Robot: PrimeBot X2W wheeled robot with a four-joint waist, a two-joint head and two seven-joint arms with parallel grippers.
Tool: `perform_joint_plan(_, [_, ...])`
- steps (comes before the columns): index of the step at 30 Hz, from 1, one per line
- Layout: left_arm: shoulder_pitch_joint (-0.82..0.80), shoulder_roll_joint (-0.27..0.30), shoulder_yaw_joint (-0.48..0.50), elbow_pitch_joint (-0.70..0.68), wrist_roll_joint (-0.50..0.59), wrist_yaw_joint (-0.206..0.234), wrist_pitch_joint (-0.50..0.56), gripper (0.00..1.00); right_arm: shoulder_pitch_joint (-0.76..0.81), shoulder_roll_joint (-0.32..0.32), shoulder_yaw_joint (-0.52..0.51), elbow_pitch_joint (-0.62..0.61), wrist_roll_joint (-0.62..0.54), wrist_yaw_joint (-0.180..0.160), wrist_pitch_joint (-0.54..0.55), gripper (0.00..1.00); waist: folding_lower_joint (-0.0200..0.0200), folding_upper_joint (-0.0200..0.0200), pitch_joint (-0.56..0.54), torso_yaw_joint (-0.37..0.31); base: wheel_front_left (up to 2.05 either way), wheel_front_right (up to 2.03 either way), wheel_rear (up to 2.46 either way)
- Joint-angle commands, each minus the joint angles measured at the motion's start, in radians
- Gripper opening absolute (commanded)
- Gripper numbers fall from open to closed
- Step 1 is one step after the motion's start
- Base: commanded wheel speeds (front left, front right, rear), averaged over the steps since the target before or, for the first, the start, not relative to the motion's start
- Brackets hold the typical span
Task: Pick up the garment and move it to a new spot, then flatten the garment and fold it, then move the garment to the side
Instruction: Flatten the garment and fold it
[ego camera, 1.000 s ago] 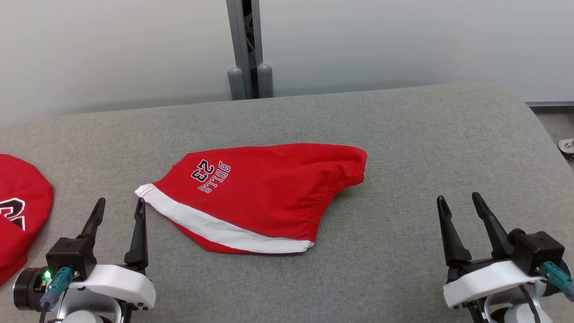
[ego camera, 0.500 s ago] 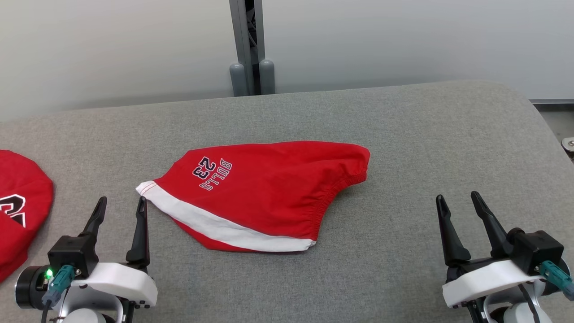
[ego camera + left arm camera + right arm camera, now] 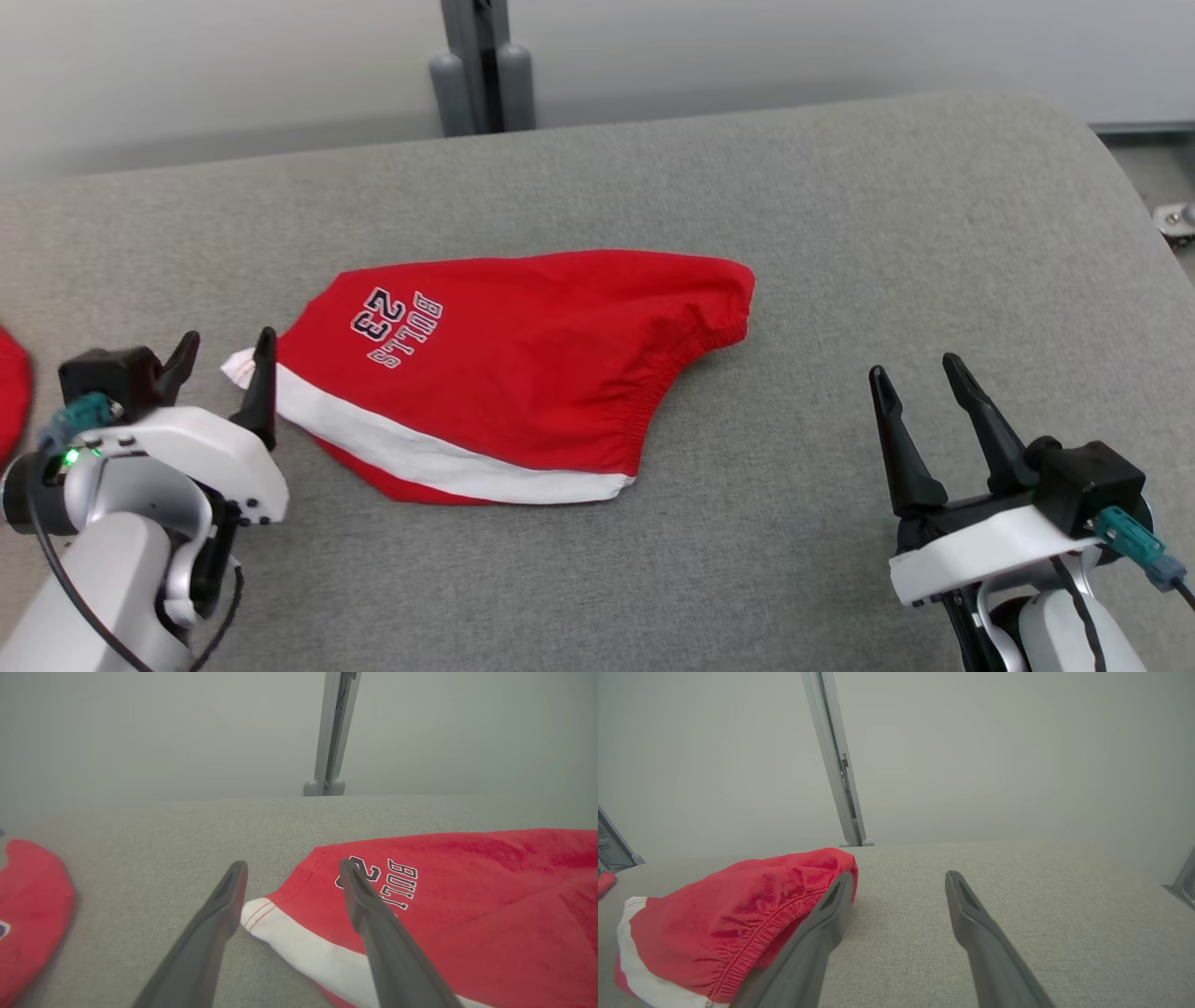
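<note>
Grey woven cloth covers the padded surface (image 3: 794, 560). Nearest, the right gripper (image 3: 915, 366) is noted well right of the garment (image 3: 523, 373), fingers spread, empty. The left gripper (image 3: 230, 334), likewise spread and empty, is set about the garment's white-banded hem corner; contact cannot be told. The garment, red and elastic-waisted, lies mid-surface. A second red cloth (image 3: 28, 905) lies left of it, a grey post (image 3: 481, 65) behind.

A grey fabric tabletop (image 3: 840, 215); a second red cloth (image 3: 28, 905) lies at its left edge; a grey post (image 3: 481, 56) stands behind its far edge.
</note>
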Motion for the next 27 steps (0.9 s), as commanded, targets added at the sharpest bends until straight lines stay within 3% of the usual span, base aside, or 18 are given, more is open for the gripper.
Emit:
perform_joint_plan(1, [-0.031,0.007,0.008,0.034,-0.017,-0.012,0.013,1.0,-0.016,-0.007,0.005,0.005,0.007,0.002,-0.01,1.0,0.0,0.0,0.041,-0.034,0.0,0.0,0.0])
perform_joint_plan(8, [-0.141,0.017,0.038,0.261,-0.094,-0.081,0.083,1.0,-0.055,-0.007,0.04,0.03,0.02,0.002,-0.035,1.0,0.0,0.0,0.114,-0.072,0.0,0.0,0.0])
perform_joint_plan(15, [-0.203,0.012,0.051,0.4,-0.128,-0.114,0.103,1.0,-0.081,-0.006,0.086,0.065,0.027,0.002,-0.05,1.0,0.0,0.0,0.141,-0.078,0.0,0.0,0.0])
perform_joint_plan(16, [-0.209,0.008,0.051,0.41,-0.131,-0.117,0.097,0.79,-0.085,-0.006,0.099,0.071,0.027,0.002,-0.052,1.0,0.0,0.0,0.143,-0.076,0.0,0.0,0.0])
perform_joint_plan(17, [-0.214,0.004,0.05,0.42,-0.132,-0.124,0.09,0.27,-0.088,-0.007,0.114,0.074,0.024,0.002,-0.054,1.0,0.0,0.0,0.144,-0.074,0.0,0.0,0.0])
perform_joint_plan(18, [-0.217,0.0,0.048,0.428,-0.134,-0.129,0.087,0.0,-0.091,-0.006,0.134,0.076,0.018,0.002,-0.054,1.0,0.0,0.0,0.144,-0.072,0.0,0.0,0.0])
perform_joint_plan(27, [-0.278,-0.034,0.02,0.474,-0.116,-0.153,0.048,0.0,-0.13,-0.008,0.418,0.145,0.007,0.002,-0.022,1.0,0.0,0.0,0.15,-0.029,0.0,0.0,0.0])
